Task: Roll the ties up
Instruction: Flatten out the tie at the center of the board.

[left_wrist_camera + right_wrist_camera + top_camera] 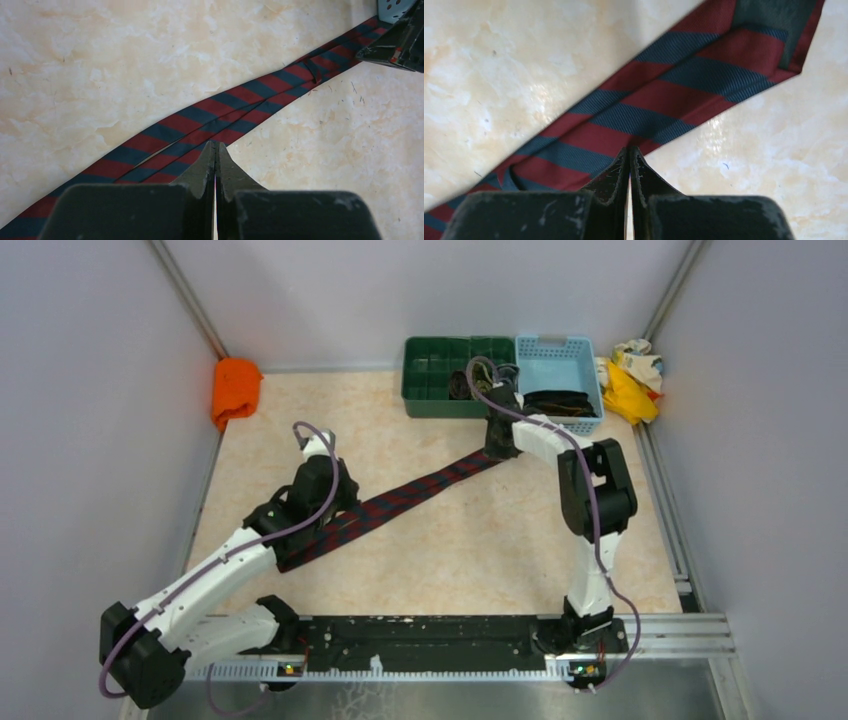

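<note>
Here the left claw [215,145] and right claw [629,149] are closed, the left's tips raised above the tie, the right's seemingly on it.

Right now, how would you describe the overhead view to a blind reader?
A red-and-navy striped tie lies stretched diagonally across the table, the left arm at its near end, the right arm at its far end, by a green bin and blue basket.
</note>
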Robot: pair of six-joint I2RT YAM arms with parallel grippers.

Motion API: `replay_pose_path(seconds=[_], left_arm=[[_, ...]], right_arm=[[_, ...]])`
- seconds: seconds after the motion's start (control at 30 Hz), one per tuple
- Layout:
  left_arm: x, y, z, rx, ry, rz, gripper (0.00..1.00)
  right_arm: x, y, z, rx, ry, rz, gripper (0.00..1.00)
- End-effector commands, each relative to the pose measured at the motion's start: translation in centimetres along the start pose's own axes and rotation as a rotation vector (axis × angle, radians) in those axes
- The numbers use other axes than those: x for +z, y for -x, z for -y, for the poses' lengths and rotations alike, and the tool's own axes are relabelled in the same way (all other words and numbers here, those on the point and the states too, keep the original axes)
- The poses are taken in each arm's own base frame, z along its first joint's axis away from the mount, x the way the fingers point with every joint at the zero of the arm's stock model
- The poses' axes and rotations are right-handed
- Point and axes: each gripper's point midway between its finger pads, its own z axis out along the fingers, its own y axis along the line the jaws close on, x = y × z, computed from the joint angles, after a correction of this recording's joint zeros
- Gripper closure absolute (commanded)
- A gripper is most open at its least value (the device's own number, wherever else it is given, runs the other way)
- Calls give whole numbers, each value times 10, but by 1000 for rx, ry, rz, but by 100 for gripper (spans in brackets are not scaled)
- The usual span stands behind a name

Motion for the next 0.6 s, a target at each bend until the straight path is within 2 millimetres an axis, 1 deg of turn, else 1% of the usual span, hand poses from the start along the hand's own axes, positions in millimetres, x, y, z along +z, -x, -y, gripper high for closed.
replay_pose_path(seconds=[0.0,0.17,0.3,0.37,0.4,0.47,0.57], left_arm=[[3,-1,4,13,-25,8,100],[3,0,2,20,-17,21,100],[8,-3,5,23,-30,14,100],[11,-6,7,26,-34,3,100],[13,-7,8,27,-35,0,100],[16,-9,9,27,-35,-8,100],[22,-11,11,33,-34,-16,100]], right_arm=[[2,23,-4,-19,-22,31,100],[11,11,3,-21,-44,-7,100],[19,-3,18,-16,-78,-59,100],[19,-11,30,-8,-99,-83,100],[19,-18,38,-8,-114,-99,100],[12,-29,54,-2,-146,-110,100],[-4,-40,79,22,-201,-102,100]])
